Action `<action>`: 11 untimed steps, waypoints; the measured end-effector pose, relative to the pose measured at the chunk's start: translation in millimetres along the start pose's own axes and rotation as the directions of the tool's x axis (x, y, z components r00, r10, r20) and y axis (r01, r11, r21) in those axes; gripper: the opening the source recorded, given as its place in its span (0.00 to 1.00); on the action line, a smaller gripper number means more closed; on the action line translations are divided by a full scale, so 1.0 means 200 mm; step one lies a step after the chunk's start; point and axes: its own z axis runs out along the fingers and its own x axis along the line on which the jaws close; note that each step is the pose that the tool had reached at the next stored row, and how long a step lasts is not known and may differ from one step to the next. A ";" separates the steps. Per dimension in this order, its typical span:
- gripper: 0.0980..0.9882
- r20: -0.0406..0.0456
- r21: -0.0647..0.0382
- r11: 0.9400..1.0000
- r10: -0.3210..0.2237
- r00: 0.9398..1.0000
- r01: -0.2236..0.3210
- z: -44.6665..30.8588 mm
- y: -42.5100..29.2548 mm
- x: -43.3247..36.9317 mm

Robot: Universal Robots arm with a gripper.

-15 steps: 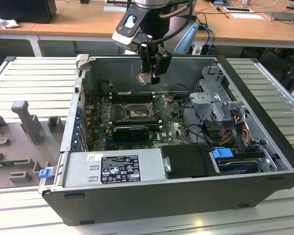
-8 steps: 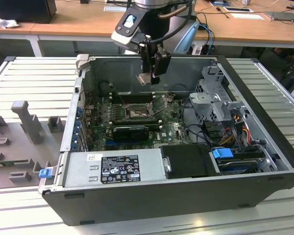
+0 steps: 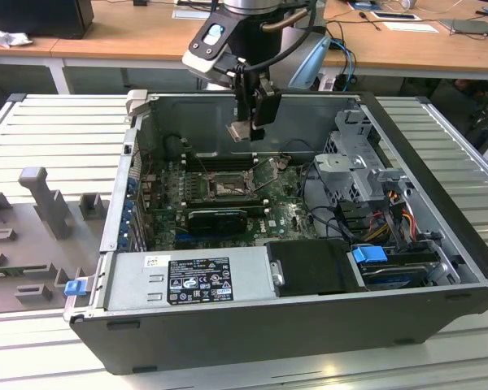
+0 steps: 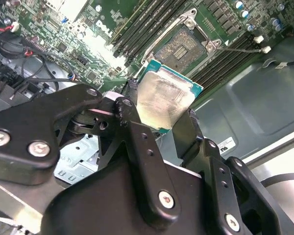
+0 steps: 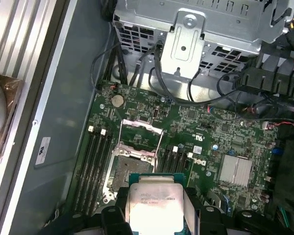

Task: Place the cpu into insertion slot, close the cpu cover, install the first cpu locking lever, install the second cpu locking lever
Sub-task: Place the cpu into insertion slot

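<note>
Our claw (image 3: 246, 128) pinches the cpu (image 3: 240, 131) by its edges, holding it in the air above the far part of the open computer case (image 3: 252, 325). At the exterior view's left we see grey moulded fixtures (image 3: 45, 203) outside the case. Inside, the motherboard (image 3: 289, 213) lies flat, its insertion slot (image 3: 227, 187) bare below the cpu; the cpu cover (image 5: 143, 128) seems swung up, though we cannot be sure. Towards the exterior view's right stands a metal drive cage (image 3: 354, 166).
</note>
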 end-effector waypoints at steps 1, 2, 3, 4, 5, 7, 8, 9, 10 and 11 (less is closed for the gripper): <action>0.48 0.002 -0.001 1.000 0.024 1.000 -0.024 0.001 0.000 0.000; 0.48 0.004 -0.001 0.999 0.049 0.999 -0.049 0.001 0.000 0.000; 0.48 0.005 -0.001 0.998 0.061 0.998 -0.061 0.002 0.000 0.000; 0.48 0.007 -0.002 0.997 0.075 0.997 -0.075 0.002 0.000 0.000; 0.48 0.008 -0.002 0.996 0.085 0.996 -0.085 0.003 0.000 0.000; 0.48 0.009 -0.002 0.995 0.097 0.995 -0.097 0.005 0.000 0.000; 0.48 0.009 -0.002 0.995 0.099 0.995 -0.099 0.009 -0.001 0.000; 0.48 0.009 -0.002 0.995 0.100 0.995 -0.100 0.011 -0.001 0.000; 0.48 0.009 -0.002 0.995 0.100 0.995 -0.100 0.013 -0.001 0.000; 0.48 0.009 -0.002 0.995 0.100 0.995 -0.100 0.015 -0.001 0.000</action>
